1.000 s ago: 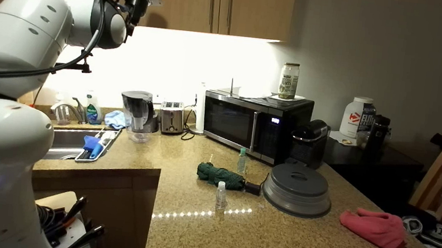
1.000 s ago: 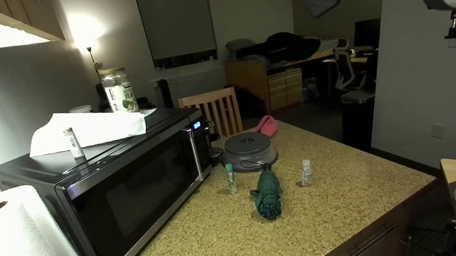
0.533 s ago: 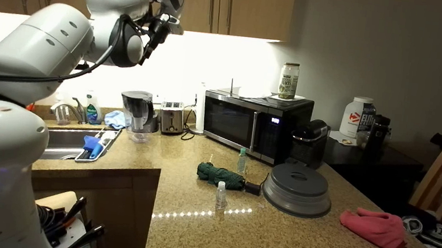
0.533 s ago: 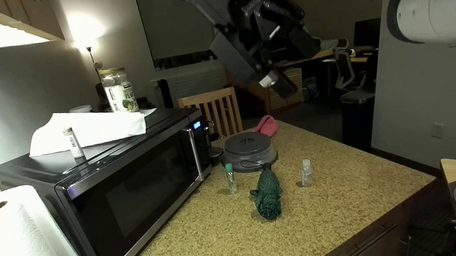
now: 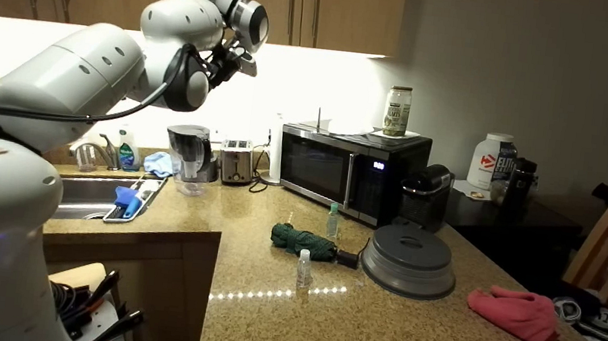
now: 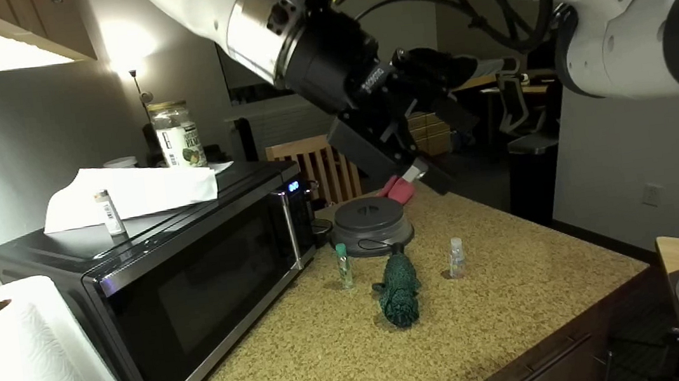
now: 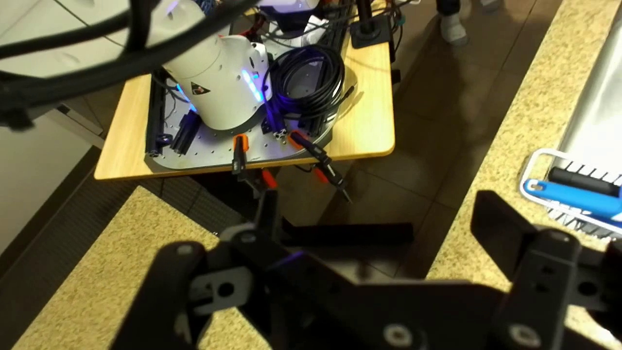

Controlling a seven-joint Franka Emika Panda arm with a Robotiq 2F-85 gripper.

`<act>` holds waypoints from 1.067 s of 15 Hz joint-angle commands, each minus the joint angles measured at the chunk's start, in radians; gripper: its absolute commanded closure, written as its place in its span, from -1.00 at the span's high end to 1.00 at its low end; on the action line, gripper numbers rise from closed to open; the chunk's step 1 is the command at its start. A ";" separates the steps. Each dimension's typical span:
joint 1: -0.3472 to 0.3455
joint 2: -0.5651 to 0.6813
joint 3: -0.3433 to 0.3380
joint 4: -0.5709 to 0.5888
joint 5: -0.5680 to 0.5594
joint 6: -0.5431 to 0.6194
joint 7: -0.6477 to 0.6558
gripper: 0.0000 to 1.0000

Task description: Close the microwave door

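The black and silver microwave (image 5: pixel 413 159) (image 6: pixel 249 179) stands on the counter in both exterior views. Its door (image 5: pixel 313 166) (image 6: pixel 203 283), a dark glass panel with an upright silver handle (image 5: pixel 349 180) (image 6: pixel 291 228), lies flush against the front with no gap visible. High above the counter, tilted downward and apart from the microwave, hangs my gripper (image 7: pixel 379 209). Its two black fingers are spread wide in the wrist view, with only floor and counter behind the gap. Neither microwave nor door shows in the wrist view.
A green folded umbrella (image 5: pixel 304 242), two small bottles (image 5: pixel 304 270) (image 5: pixel 332 222) and a grey lid (image 5: pixel 410 260) sit before the microwave. A jar (image 6: pixel 178 135) and white paper (image 6: pixel 135 191) rest on top. Paper towels (image 6: pixel 28 373) stand beside it. Cabinets (image 5: pixel 350 13) overhang the back.
The arm has swung down and toward the microwave. My gripper has dropped lower and come fully into sight over the counter. Microwave and door look the same.
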 commanded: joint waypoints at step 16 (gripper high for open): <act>0.049 -0.074 0.061 -0.011 0.054 0.284 0.073 1.00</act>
